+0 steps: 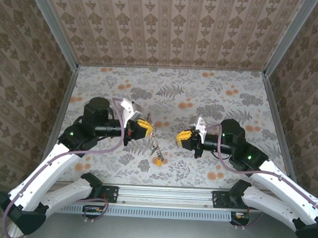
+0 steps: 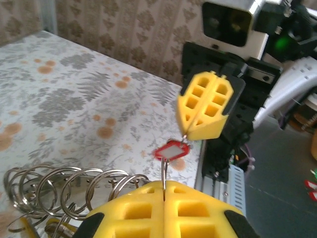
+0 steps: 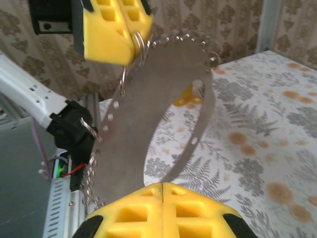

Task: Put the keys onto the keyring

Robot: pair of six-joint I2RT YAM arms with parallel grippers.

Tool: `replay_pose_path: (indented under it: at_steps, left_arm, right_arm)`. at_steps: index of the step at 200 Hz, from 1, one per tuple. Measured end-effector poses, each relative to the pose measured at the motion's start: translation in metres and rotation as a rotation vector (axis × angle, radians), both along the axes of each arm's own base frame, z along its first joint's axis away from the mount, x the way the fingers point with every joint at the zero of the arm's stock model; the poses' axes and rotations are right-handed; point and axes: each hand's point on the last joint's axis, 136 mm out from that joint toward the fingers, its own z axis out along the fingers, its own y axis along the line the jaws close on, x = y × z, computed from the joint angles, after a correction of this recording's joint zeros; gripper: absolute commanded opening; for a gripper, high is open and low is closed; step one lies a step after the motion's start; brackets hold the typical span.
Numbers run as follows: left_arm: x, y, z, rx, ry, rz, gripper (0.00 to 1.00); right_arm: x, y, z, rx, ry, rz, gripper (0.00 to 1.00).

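Observation:
In the right wrist view the keyring (image 3: 194, 137), a big thin grey loop dotted with holes, hangs from my left gripper, apart from my right gripper (image 3: 162, 184), which is shut on a red key. The loop's top reaches the left fingers (image 3: 106, 32), which pinch a small wire ring (image 3: 140, 43). My left gripper (image 2: 164, 184) is shut on that thin ring, seen edge-on. The red key (image 2: 172, 150) hangs just above it, right under the right fingers (image 2: 210, 109). A yellow key (image 3: 189, 95) dangles behind the loop. From above, the left gripper (image 1: 148, 128) and right gripper (image 1: 179, 136) face each other closely.
A chain of several metal split rings (image 2: 64, 191) hangs beside the left jaws. From above it (image 1: 154, 145) drops to the yellow key (image 1: 159, 161) over the flowered table (image 1: 203, 94). Patterned walls close three sides and an aluminium rail (image 1: 165, 195) runs along the near edge.

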Motion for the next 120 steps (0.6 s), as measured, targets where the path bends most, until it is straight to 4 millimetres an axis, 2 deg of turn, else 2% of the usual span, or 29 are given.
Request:
replay_pose_path:
  at_steps: [21, 54, 95, 120]
  left_arm:
    - [-0.015, -0.010, -0.009, 0.033, 0.002, -0.096, 0.00]
    - [-0.032, -0.014, -0.017, 0.067, 0.010, -0.195, 0.00]
    - [-0.041, -0.015, -0.011, 0.062, -0.003, -0.261, 0.00]
    - [-0.040, -0.018, -0.015, 0.072, 0.007, -0.286, 0.00]
  right_arm:
    - [-0.007, 0.006, 0.012, 0.043, -0.030, 0.060, 0.00]
    - [-0.016, 0.010, 0.027, 0.089, -0.091, 0.130, 0.00]
    - [-0.020, 0.019, 0.031, 0.100, -0.099, 0.195, 0.00]
    - [-0.019, 0.025, 0.031, 0.102, -0.103, 0.219, 0.00]
